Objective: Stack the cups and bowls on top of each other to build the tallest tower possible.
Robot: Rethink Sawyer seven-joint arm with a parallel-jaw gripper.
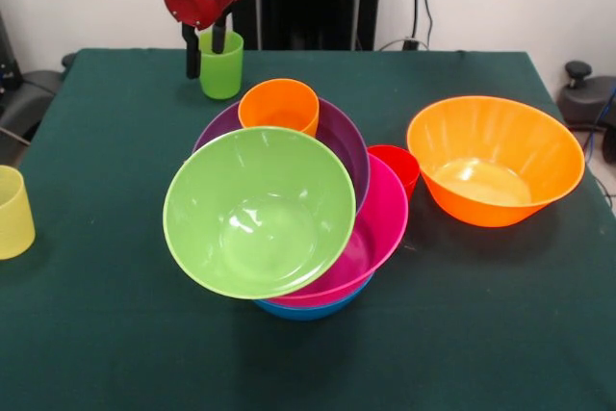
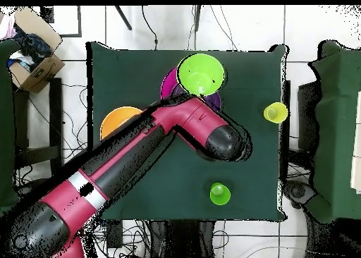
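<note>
Red and black arm reaching slantwise over the table from its robot-side corner, gripper pointing straight down by the far edge, fingers closed on the green cup's rim

In the front view the tower stands in the middle of the surface, with a lone bowl to its right and an edge cup far left. My end effector hangs at a far cup behind the tower.

Robot arm: thick rounded segments in crimson and black, with a pale grey band low down. Gripper: red housing, two slim black fingers.
</note>
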